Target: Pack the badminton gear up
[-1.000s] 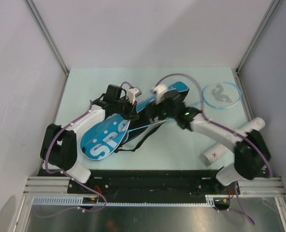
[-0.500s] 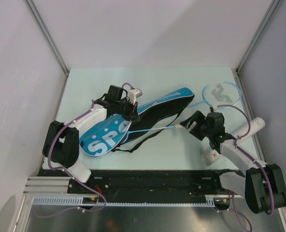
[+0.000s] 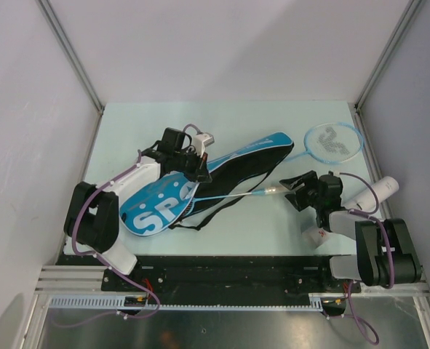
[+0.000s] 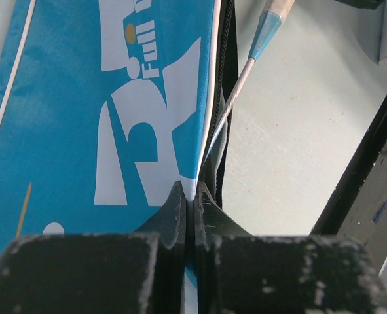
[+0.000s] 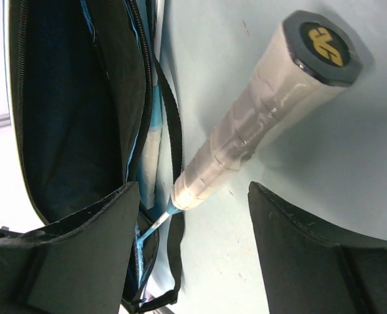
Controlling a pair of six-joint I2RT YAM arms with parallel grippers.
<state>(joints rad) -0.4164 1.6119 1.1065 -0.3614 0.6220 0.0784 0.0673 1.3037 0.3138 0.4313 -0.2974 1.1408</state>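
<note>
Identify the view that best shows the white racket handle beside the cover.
Right wrist: the racket handle appears large and sharp, end to end. Top external shows it tiny; left wrist catches only its tip at the top edge.

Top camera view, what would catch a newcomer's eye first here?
The blue racket cover with big white lettering lies slantwise mid-table, its edge pinched in the left tool. A racket's white handle sticks out of its open side, right in front of the open right tool. A second racket lies at the far right.
</note>
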